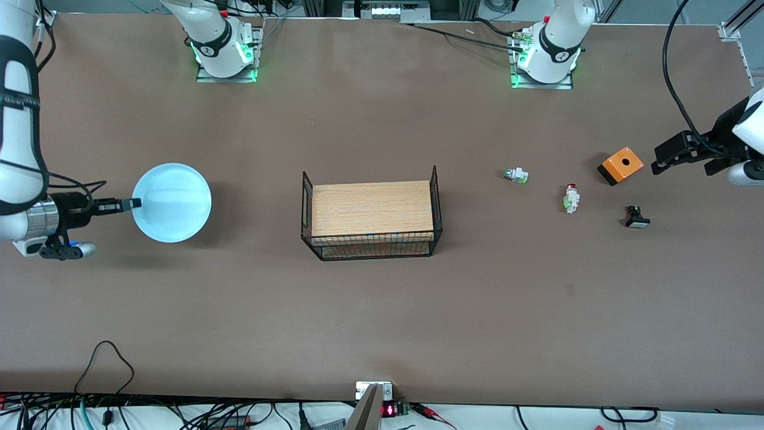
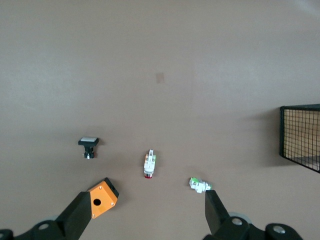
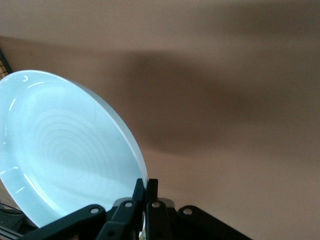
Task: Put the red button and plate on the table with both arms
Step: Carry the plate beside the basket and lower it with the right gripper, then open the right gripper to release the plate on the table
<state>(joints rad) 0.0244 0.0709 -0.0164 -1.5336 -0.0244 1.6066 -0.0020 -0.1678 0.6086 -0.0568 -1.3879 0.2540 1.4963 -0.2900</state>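
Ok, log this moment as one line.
right pincer: shut on plate rim | left pincer: open, beside orange box | red button: on table

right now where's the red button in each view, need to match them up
Front view: the red button lies on the table, between the white-green part and the black button.
Left wrist view: the red button lies above the open left gripper, with the same neighbours.
Right wrist view: not in it.
Shared landmark: the orange box, in the front and left wrist views.
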